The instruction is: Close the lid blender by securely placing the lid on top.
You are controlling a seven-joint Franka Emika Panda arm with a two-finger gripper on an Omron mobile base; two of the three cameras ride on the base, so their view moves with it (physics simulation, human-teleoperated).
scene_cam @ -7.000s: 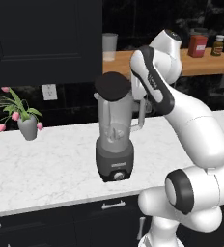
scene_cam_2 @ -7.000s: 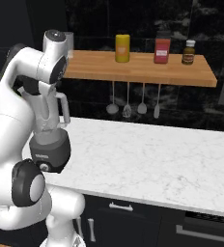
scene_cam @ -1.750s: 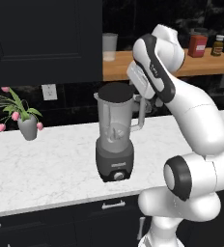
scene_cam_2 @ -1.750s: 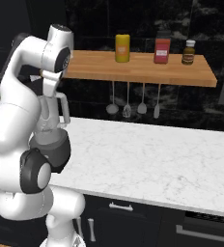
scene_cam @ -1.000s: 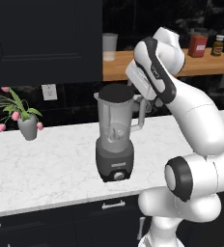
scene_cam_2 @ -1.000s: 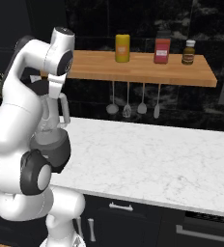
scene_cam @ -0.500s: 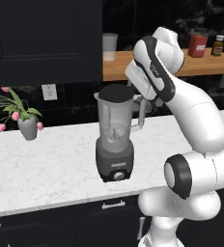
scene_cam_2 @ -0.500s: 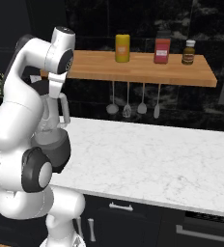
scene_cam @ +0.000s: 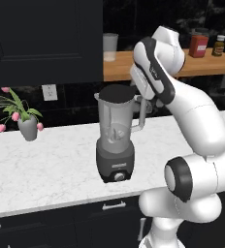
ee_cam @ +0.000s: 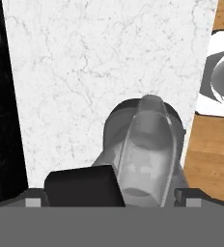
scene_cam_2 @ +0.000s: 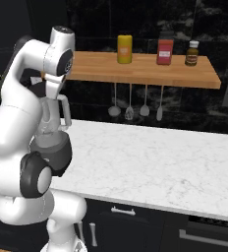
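blender [scene_cam: 116, 140]: translucent grey jar, dark grey base
lid [scene_cam: 116, 92]: black
counter [scene_cam: 51, 164]: white marble, grey veins
tulips [scene_cam: 8, 110], left edge: pink, green leaves
shelf [scene_cam_2: 140, 69]: light brown wood
canister [scene_cam_2: 124, 48], upper middle: yellow

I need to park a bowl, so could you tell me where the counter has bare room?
The marble counter is bare from the blender right to its end. A smaller patch lies between blender and flower vase.

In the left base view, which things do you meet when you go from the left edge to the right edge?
Pink tulips in a vase → wall outlet → blender → red canister → small brown bottle.
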